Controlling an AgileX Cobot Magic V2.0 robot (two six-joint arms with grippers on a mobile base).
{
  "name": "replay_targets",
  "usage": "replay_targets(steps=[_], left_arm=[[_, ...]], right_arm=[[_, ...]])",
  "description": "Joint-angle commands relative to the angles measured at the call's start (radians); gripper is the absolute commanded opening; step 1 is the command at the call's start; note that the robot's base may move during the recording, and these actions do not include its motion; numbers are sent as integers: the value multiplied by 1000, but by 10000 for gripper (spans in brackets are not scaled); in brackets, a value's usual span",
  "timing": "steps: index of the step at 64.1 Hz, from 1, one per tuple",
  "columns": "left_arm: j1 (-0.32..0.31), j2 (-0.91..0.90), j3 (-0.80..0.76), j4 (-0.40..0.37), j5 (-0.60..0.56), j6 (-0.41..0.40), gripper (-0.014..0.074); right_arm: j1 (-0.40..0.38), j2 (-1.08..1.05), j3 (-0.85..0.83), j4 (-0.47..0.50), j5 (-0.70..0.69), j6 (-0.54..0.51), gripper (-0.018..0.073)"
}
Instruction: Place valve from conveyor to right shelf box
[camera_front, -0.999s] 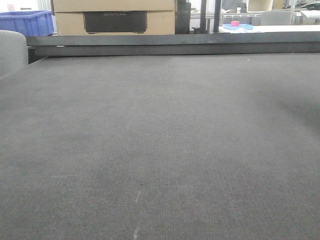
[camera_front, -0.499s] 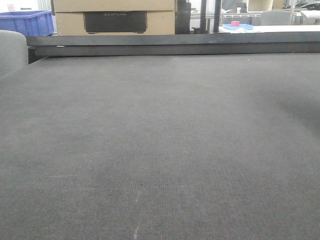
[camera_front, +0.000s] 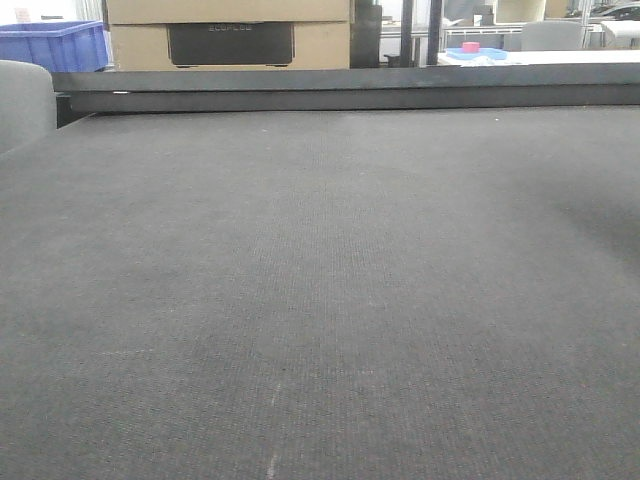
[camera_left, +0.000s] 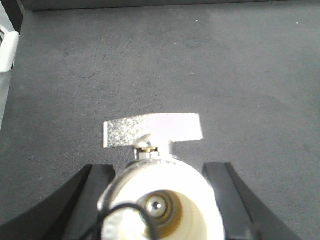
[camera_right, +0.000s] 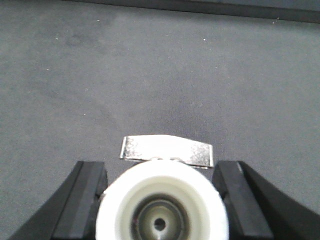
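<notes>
Left wrist-mounted view: the left tool (camera_left: 159, 169) clamps a valve (camera_left: 160, 179) low in frame, over the conveyor (camera_left: 200, 65); the right tool (camera_right: 159, 167) likewise grips a second valve (camera_right: 162, 182) (shelf box unseen). Smooth round bodies could twist or slip loose during the carry.

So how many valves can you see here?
2. The first valve sits between the left fingers, the second valve between the right fingers. None shows on the conveyor in the front view; others may be hidden.
</notes>
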Motion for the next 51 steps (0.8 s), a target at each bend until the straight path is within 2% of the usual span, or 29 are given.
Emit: replay_targets(steps=[1, 51], left_arm=[[-5, -10, -13, -11, -48, -5, -111], [-5, -10, -13, -11, -48, -5, -111]], right_arm=[[1, -14, -16, -1, -70, -6, -162], [1, -14, -16, -1, -72, -6, -162]])
